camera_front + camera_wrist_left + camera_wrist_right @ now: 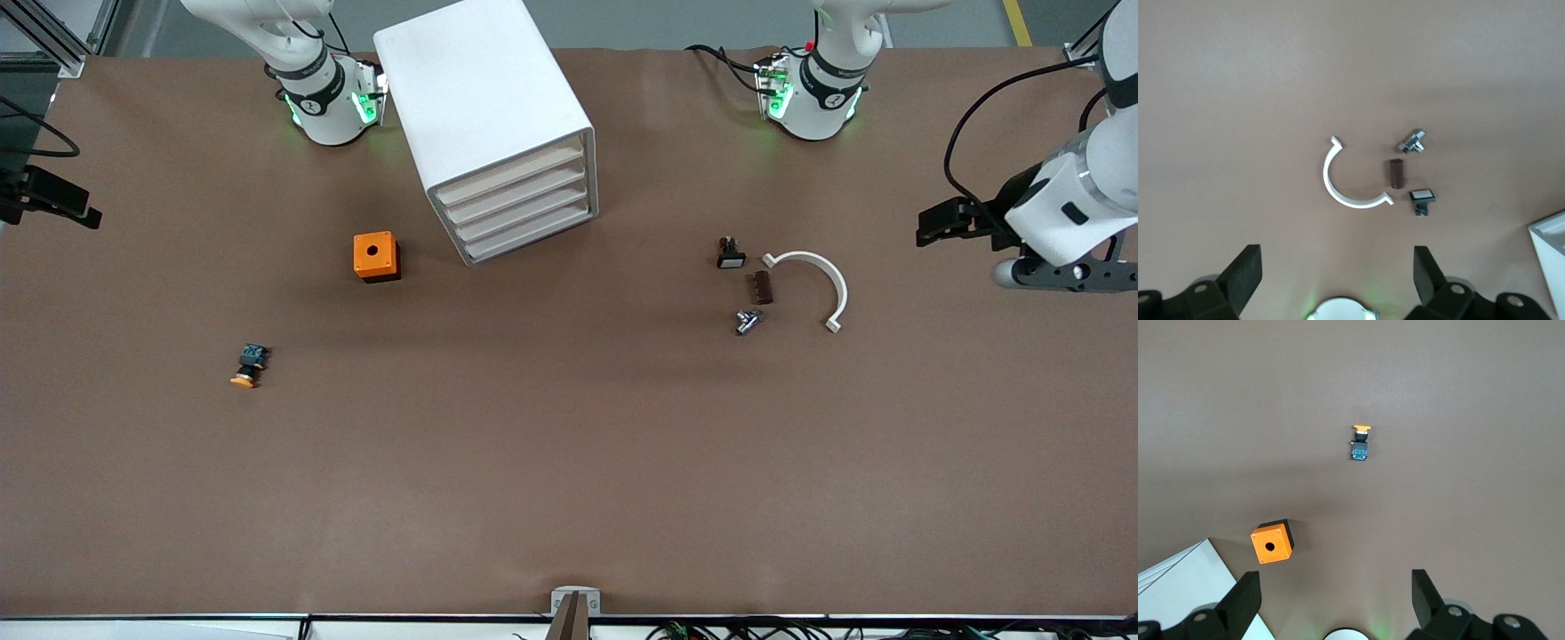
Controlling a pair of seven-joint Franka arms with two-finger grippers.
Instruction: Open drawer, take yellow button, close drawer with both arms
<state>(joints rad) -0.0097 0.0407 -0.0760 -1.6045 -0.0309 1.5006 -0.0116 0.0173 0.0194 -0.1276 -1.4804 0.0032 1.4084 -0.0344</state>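
The white cabinet (484, 98) stands at the table's robot side, and its four cream-fronted drawers (524, 204) are all shut. The button (249, 364), with an orange-yellow cap, black body and blue-green end, lies on the bare table toward the right arm's end. It also shows in the right wrist view (1360, 442). My right gripper (84, 209) hangs open and empty in the air at that end of the table (1335, 587). My left gripper (929, 227) hangs open and empty at the left arm's end (1336, 267).
An orange box with a round hole (375, 256) (1271, 543) sits beside the cabinet. Toward the left arm's end lie a white half-ring (813, 276) (1345, 180), a brown block (762, 287), a black-and-white part (731, 255) and a small metal part (747, 321).
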